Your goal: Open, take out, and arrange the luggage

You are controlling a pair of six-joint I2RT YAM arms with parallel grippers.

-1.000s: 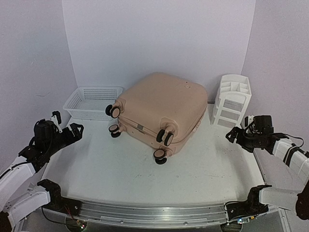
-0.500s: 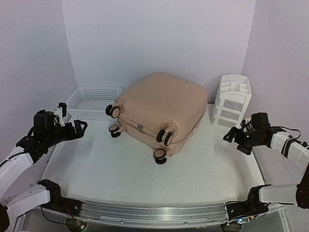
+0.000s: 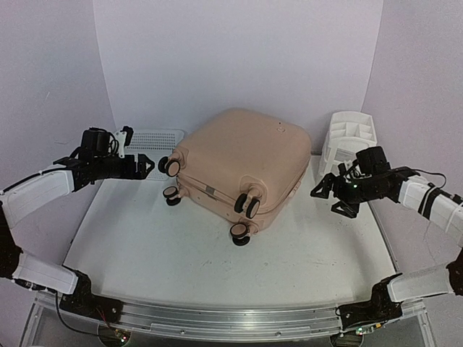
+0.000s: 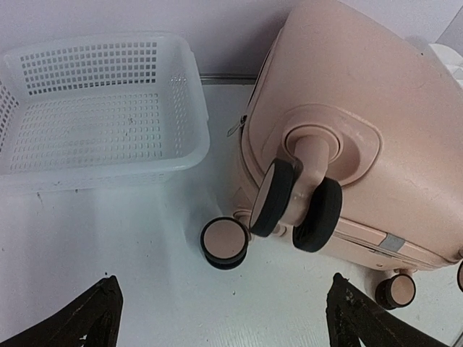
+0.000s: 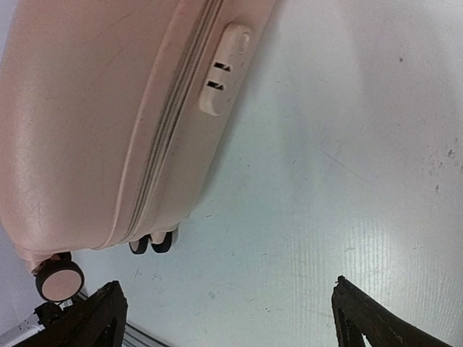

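The luggage is a peach-pink hard-shell suitcase lying flat in the middle of the table, closed, its caster wheels facing the near side. My left gripper hovers just left of its left corner wheel, open and empty. In the left wrist view the luggage and a twin caster lie ahead of the left gripper. My right gripper is open and empty beside the case's right side. The right wrist view shows the luggage, its zipper seam and bare table under the right gripper.
A white mesh basket stands at the back left, partly behind my left arm, and fills the upper left of the left wrist view as the basket. A white drawer organizer stands at the back right, just behind my right arm.
Both arms have swung up and inward from the table's sides toward the luggage. The left gripper now sits by the basket and corner wheel, the right by the case's right side. The luggage has not moved.
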